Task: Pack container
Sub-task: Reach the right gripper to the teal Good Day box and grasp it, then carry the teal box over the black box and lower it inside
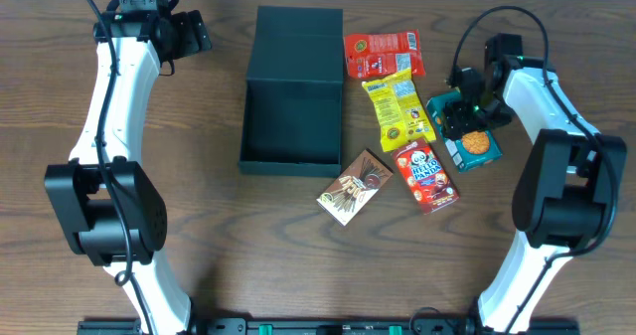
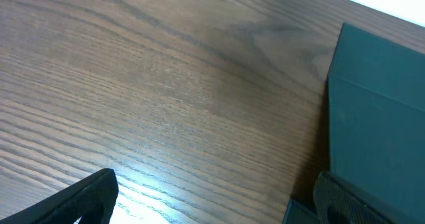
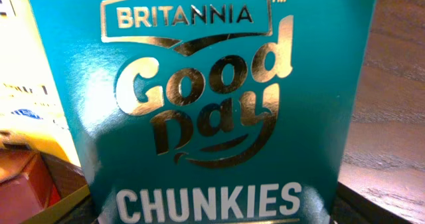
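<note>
The container is a dark teal-black square box in the middle of the table. It stands open and empty, with its flat lid laid back. Its lid also shows at the right of the left wrist view. My left gripper is open and empty above bare wood at the far left, left of the lid. My right gripper is down on the bright-teal Chunkies cookie box at the right. Its fingers press both sides of the box.
Between the container and the cookie box lie a red packet, a yellow packet, a red snack box and a brown snack box. The yellow packet also shows at the left of the right wrist view.
</note>
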Action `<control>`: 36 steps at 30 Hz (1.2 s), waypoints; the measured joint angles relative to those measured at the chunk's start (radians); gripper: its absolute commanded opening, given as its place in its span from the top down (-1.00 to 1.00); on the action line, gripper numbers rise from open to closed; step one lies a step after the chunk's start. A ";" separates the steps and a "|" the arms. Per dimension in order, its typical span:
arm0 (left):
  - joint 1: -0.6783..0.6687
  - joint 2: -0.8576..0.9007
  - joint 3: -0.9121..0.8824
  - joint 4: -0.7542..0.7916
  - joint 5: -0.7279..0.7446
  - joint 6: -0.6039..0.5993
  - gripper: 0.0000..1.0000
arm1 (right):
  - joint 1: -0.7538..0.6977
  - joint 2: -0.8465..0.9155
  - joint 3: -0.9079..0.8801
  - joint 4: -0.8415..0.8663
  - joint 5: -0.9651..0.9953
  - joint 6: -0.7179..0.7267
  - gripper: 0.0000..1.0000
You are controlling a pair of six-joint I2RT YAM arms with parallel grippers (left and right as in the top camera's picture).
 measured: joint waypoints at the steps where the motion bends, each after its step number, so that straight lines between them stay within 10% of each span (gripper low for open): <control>1: 0.000 0.000 0.000 0.000 0.000 0.000 -0.91 | 0.000 0.000 0.000 0.003 -0.004 0.007 -0.62; 36: 0.042 0.000 0.000 -0.073 -0.031 0.000 -0.91 | 0.291 0.013 0.519 -0.298 -0.076 0.094 -0.55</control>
